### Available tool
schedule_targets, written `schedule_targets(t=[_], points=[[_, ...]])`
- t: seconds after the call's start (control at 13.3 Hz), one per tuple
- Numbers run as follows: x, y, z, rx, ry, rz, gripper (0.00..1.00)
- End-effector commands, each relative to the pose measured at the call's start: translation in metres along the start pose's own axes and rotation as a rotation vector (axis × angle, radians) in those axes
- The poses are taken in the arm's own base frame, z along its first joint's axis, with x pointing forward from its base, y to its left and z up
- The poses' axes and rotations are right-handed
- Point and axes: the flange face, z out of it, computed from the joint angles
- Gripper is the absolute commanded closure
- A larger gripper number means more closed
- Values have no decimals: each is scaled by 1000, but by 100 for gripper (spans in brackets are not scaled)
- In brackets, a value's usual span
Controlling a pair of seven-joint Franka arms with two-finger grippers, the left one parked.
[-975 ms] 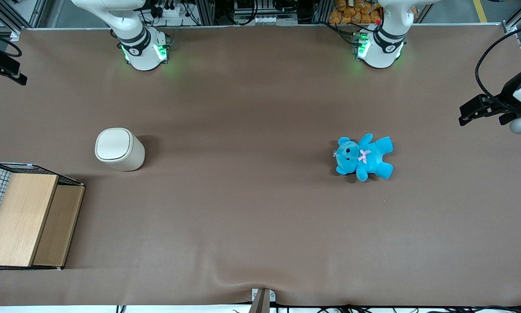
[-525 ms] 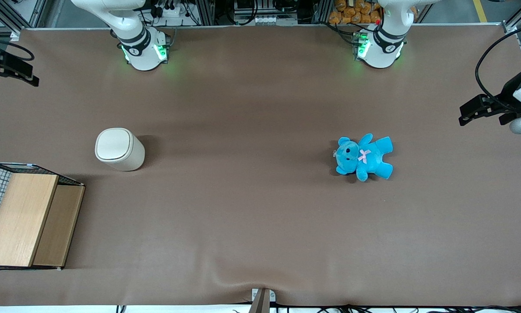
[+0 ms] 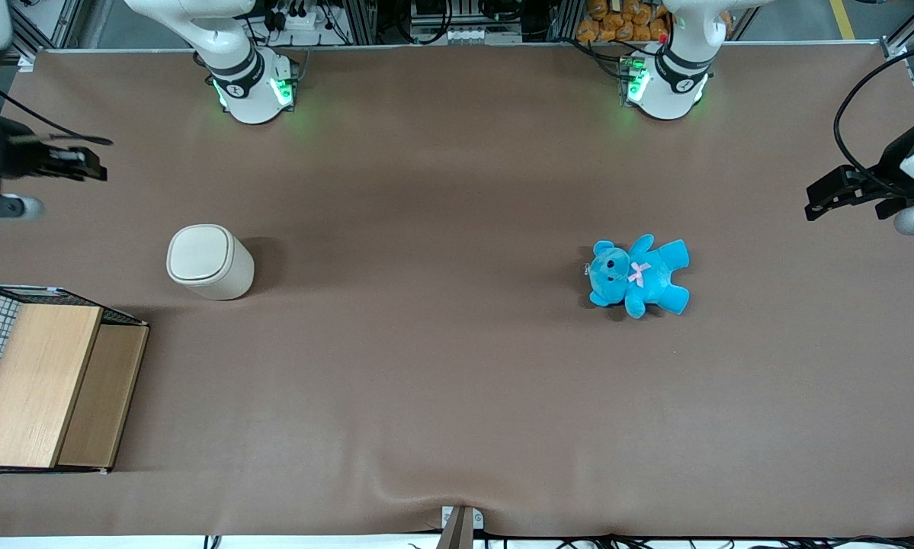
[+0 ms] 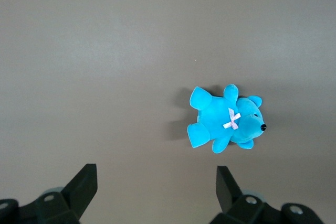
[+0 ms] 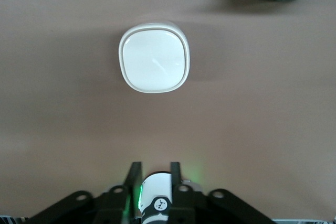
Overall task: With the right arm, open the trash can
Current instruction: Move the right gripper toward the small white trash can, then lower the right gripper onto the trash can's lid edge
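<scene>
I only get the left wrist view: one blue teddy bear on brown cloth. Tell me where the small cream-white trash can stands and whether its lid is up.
Observer: The small cream-white trash can stands upright toward the working arm's end of the table, with its flat lid closed on top.
Operator: Now report the right arm's pincer.
Observer: The slim black pincer hangs open, farther from the front camera than the can and clear of it.
Operator: Name anything close to the can.
Observer: A wire basket with a wooden top sits nearer the front camera, apart from the can.
</scene>
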Motion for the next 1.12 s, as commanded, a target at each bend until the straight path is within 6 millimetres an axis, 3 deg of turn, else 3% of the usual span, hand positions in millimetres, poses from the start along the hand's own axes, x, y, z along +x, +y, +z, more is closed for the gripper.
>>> schedule_targets(t=[0.0,0.45,1.05], points=[[10,3,50,-20,-4,-14,100],[61,8,153,-24,-36,-14,100],[91,21,213,-17,-100,4,100]])
